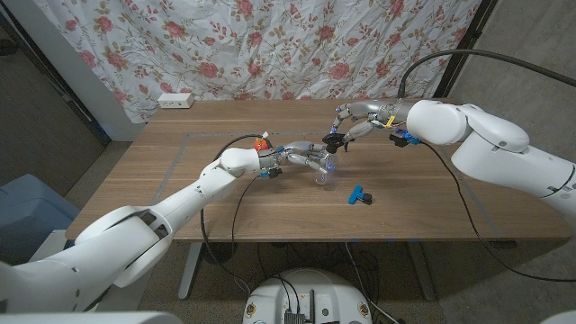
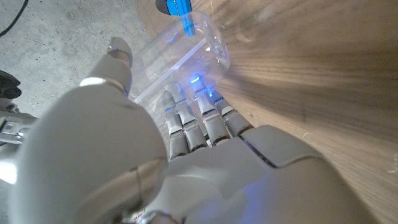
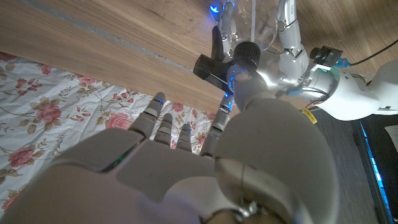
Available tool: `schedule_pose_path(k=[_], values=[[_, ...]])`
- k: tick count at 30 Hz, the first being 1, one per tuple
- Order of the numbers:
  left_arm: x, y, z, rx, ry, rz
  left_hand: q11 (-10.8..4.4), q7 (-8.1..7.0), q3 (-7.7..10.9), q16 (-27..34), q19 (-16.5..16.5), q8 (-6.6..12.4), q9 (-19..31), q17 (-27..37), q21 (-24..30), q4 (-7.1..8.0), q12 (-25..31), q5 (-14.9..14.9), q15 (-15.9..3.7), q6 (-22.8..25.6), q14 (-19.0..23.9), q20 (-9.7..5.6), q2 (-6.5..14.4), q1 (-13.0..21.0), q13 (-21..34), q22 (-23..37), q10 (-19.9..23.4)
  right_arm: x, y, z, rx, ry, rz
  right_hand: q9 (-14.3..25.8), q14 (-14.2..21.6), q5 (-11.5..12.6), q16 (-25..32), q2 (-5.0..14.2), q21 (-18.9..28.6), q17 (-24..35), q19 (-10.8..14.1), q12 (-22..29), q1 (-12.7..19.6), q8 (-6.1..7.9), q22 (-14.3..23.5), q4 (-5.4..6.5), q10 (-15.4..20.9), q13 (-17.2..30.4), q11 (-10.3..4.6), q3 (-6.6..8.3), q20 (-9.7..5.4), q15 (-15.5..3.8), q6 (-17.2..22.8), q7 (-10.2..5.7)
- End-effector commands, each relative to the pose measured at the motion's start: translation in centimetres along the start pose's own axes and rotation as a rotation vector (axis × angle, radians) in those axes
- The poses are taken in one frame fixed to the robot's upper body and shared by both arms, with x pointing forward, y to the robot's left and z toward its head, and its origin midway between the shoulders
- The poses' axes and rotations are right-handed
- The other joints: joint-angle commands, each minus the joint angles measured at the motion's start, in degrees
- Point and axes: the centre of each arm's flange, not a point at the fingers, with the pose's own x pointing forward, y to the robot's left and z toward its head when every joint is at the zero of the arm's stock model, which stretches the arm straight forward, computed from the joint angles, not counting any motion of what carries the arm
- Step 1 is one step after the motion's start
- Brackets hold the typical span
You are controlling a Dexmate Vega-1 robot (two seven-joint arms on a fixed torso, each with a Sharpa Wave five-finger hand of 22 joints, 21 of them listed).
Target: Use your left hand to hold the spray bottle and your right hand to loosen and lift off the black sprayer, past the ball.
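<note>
My left hand [image 1: 301, 159] grips a clear spray bottle [image 1: 324, 173] just above the table's middle, tilted, its base close to the wood. In the left wrist view the fingers [image 2: 199, 121] wrap the clear bottle [image 2: 180, 53], with a whitish tube [image 2: 184, 22] inside it. The black sprayer [image 1: 334, 140] sits on the bottle's neck. My right hand [image 1: 353, 126] reaches it from the far right. In the right wrist view its thumb [image 3: 244, 90] presses on the black sprayer [image 3: 233, 59] at the collar, beside a finger, while the other fingers [image 3: 163, 121] stay spread.
A small blue and black part [image 1: 360, 194] lies on the wooden table [image 1: 423, 211] right of the bottle. A white power strip [image 1: 175, 100] sits at the far left edge before the flowered curtain [image 1: 270, 45]. Cables trail from both arms over the table.
</note>
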Motion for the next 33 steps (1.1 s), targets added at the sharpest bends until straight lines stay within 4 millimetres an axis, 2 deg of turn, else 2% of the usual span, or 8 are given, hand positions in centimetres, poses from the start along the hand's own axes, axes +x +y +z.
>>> schedule_pose_path(k=[1, 5, 10, 15, 25, 33], values=[[0.14, -0.20, -0.13, -0.006, 0.006, 0.001, -3.29, -0.81, 0.12, -0.4, 0.4, 2.55, 0.1, 0.2, -0.1, 0.05, 0.2, 0.2, -7.60, 1.4, 0.3, -3.30, 6.0, 2.2, 0.5, 0.2, 3.6, 0.10, 0.11, -0.27, 0.012, -0.012, -0.021, 0.1, 0.3, 0.4, 0.5, 0.33, 0.1, 0.2, 0.5, 0.6, 1.2, 0.82, 0.1, -0.08, 1.0, 0.0, -0.43, 0.37, -0.49, -0.54, 1.5, 0.09], [0.18, -0.24, -0.16, -0.007, 0.011, -0.001, -3.01, -0.70, 0.13, -0.5, 0.4, 2.59, 0.1, 0.2, -0.1, 0.13, 0.3, 0.2, -7.55, 1.4, 0.2, -3.30, 6.1, 2.2, 0.6, 0.2, 3.7, 0.11, 0.23, -0.35, 0.017, -0.015, -0.030, 0.2, 0.7, 0.5, 0.7, 0.33, 0.1, 0.2, 0.6, 0.9, 2.4, 1.80, 0.1, 0.02, 2.4, 0.0, -0.88, 0.02, -0.61, -1.10, 3.8, 0.13], [0.34, -0.25, -0.16, -0.007, 0.014, -0.004, -3.18, -0.74, 0.14, -0.6, 0.4, 2.59, 0.0, 0.2, -0.1, 0.18, 0.2, 0.2, -7.64, 1.2, 0.2, -3.22, 6.2, 2.2, 0.6, 0.2, 3.6, 0.04, 0.32, -0.43, 0.019, -0.014, -0.046, -0.1, 1.6, 0.7, 1.2, 0.54, 0.2, 0.5, 1.0, 1.1, 4.4, 3.31, 0.1, 0.14, 4.8, 0.0, -2.67, -0.66, -0.93, -1.91, 7.7, 0.10], [0.64, -0.25, -0.18, -0.009, 0.015, -0.014, -3.08, -0.73, 0.14, -0.7, 0.4, 2.68, -0.1, 0.2, -0.1, 0.19, 0.1, 0.2, -7.50, 1.2, 0.3, -3.28, 6.2, 2.2, 0.7, 0.2, 3.7, -0.02, 0.42, -0.47, 0.020, -0.008, -0.063, -0.3, 2.5, 0.8, 1.7, 0.62, 0.3, 0.6, 1.4, 1.4, 5.6, 4.24, 0.1, 0.15, 6.5, -0.1, -3.34, -1.14, -1.23, -2.57, 10.2, 0.12], [0.81, -0.12, -0.22, -0.009, 0.017, -0.016, -2.97, -0.55, 0.16, -1.1, 0.4, 2.79, -0.3, 0.0, -0.1, 0.35, -0.1, 0.2, -7.40, 1.2, 0.2, -3.18, 6.3, 1.9, 0.7, 0.2, 3.6, 0.13, 0.55, -0.67, 0.025, 0.001, -0.071, -0.4, 4.5, 0.8, 2.9, 0.57, 0.4, 1.1, 2.6, 1.7, 7.6, 7.30, 0.1, 0.49, 10.4, -0.1, -3.73, -2.96, -1.06, -2.93, 17.7, 0.11], [0.79, -0.13, -0.30, -0.012, 0.020, -0.013, -2.95, -0.41, 0.21, -1.3, 0.4, 2.89, -0.5, -0.1, -0.1, 0.44, -0.2, 0.2, -7.38, 1.3, 0.3, -3.12, 6.4, 1.7, 0.7, 0.2, 3.7, 0.30, 0.51, -0.70, 0.023, -0.002, -0.082, 0.1, 4.6, 1.0, 3.0, 0.99, 0.3, 1.3, 2.8, 1.6, 8.6, 8.42, 0.1, 0.40, 11.3, -0.1, -4.23, -3.22, -1.20, -3.13, 19.8, 0.07]])
